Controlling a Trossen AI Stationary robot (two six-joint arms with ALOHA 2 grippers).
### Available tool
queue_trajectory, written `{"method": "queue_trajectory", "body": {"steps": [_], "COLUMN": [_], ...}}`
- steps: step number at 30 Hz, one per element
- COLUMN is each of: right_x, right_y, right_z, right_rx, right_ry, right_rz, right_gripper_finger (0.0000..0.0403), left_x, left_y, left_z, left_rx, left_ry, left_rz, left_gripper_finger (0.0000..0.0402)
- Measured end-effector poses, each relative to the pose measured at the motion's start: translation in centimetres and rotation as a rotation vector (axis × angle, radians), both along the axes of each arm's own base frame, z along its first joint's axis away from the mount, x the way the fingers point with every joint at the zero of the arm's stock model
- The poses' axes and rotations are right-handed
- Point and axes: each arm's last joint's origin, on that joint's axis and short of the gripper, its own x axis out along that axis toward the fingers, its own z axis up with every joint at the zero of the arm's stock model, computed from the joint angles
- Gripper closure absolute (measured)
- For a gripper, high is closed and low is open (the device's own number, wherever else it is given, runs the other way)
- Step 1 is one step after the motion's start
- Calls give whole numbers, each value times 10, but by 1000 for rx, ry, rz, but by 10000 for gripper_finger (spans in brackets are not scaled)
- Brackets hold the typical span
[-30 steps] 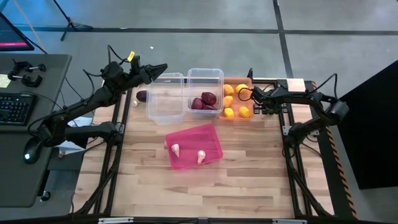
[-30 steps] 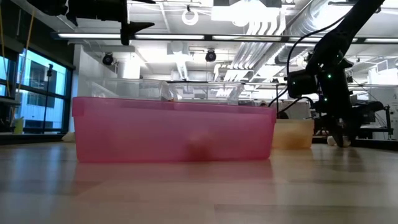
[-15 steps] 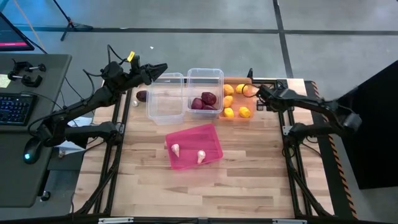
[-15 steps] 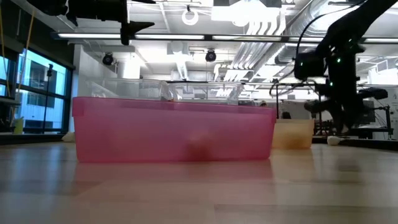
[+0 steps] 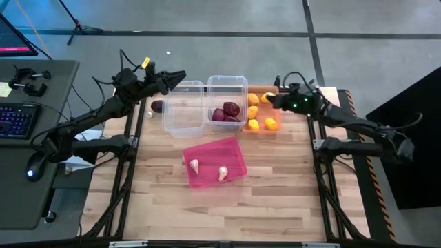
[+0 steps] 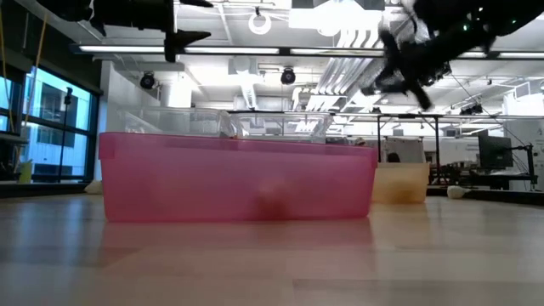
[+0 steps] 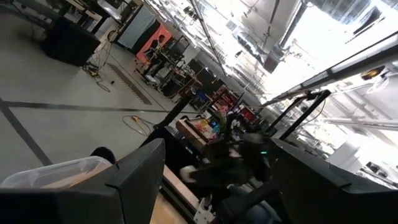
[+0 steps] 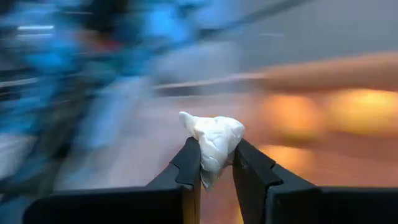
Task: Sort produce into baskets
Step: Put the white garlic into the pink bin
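Note:
A white garlic bulb sits between the fingers of my right gripper, which hangs high over the far end of the orange basket of yellow lemons. My left gripper stands open and holds nothing, above the far end of an empty clear basket. A second clear basket holds dark red onions. The pink basket holds two garlic bulbs. One dark red onion lies on the table left of the clear baskets. My right gripper pinches the garlic bulb by its two sides between the fingertips. Most of the bulb sticks out past the tips. The fingers come from the table's right, close to level. The bulb is lifted clear of table and baskets.
The four baskets fill the table's far half, with the pink one nearest the middle. The near half is bare wood. A desk with a keyboard stands left of the table.
My right gripper has risen from the tabletop just right of the orange basket and tipped from pointing down to nearly level. It now hangs over that basket's far end. My left arm has kept still.

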Motion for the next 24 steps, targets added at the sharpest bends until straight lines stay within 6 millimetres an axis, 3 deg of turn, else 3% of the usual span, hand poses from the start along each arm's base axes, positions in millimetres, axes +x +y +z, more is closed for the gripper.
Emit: {"method": "queue_trajectory", "body": {"steps": [5, 10, 14, 17, 24], "right_x": [39, 76, 96, 106, 138], "right_y": [31, 75, 105, 115, 121], "right_z": [17, 2, -18, -28, -8], "right_rx": [-101, -74, -31, 39, -92], "right_ry": [-230, -250, -199, -122, 170], "right_rz": [308, 548, 675, 671, 789], "right_gripper_finger": [352, 351, 340, 317, 217], "left_x": [0, 0, 0, 0, 0], "left_y": [0, 0, 0, 0, 0], "left_z": [-1, -1, -1, -1, -1], "left_rx": [-7, -9, -27, -32, -32], "left_ry": [9, 8, 0, -2, -2], "left_rz": [1, 0, -3, -4, -4], "left_gripper_finger": [134, 134, 134, 134, 134]}}
